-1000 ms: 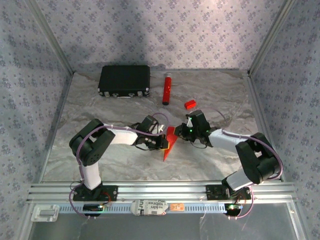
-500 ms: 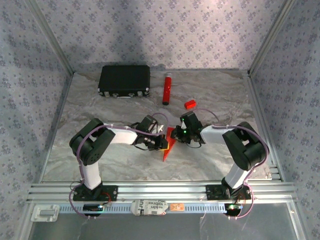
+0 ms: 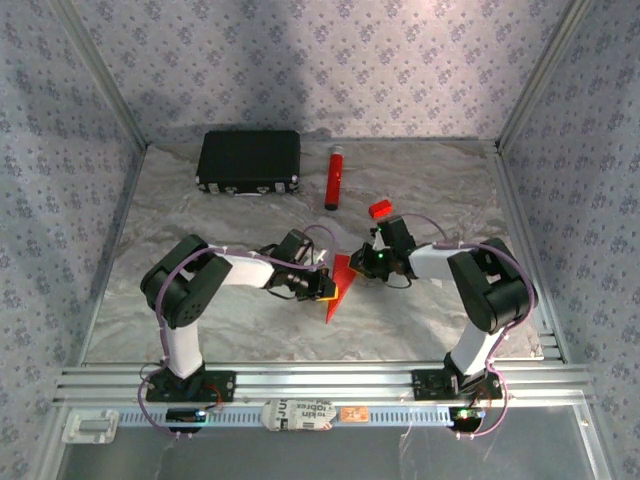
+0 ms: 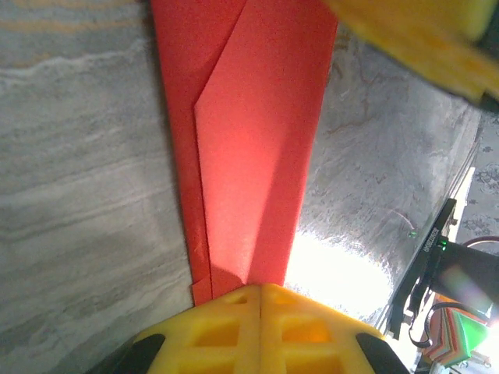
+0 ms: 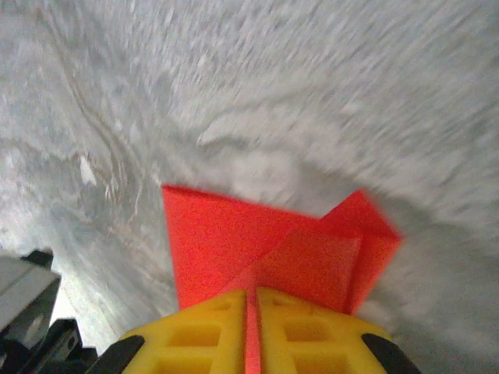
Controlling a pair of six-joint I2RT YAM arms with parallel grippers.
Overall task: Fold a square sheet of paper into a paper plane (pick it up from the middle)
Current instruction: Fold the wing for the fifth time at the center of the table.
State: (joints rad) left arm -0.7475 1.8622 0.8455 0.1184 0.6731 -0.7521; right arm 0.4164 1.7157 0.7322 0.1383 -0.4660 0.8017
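Note:
The square sheet of paper is folded into a slim, pointed red paper plane (image 3: 336, 296) with a centre crease, lying mid-table. My left gripper (image 3: 325, 287) comes in from the left, shut on the plane's edge. In the left wrist view the red layers (image 4: 249, 156) run straight out from the closed yellow jaws of the left gripper (image 4: 260, 288). My right gripper (image 3: 362, 266) is still slightly open at the plane's upper end. The right wrist view shows the paper (image 5: 226, 241) through the gap between the right gripper's still-open fingers, with a folded flap sticking out to the right.
A black case (image 3: 249, 162) stands at the back left. A red tube (image 3: 333, 178) lies beside it and a tiny red block (image 3: 379, 209) sits just behind the right gripper. Patterned walls close in both sides, and an aluminium rail (image 3: 320, 380) runs along the near edge.
The right arm's elbow has swung inward and up the table while its gripper stayed at the paper's upper end. The left arm and the paper have barely moved.

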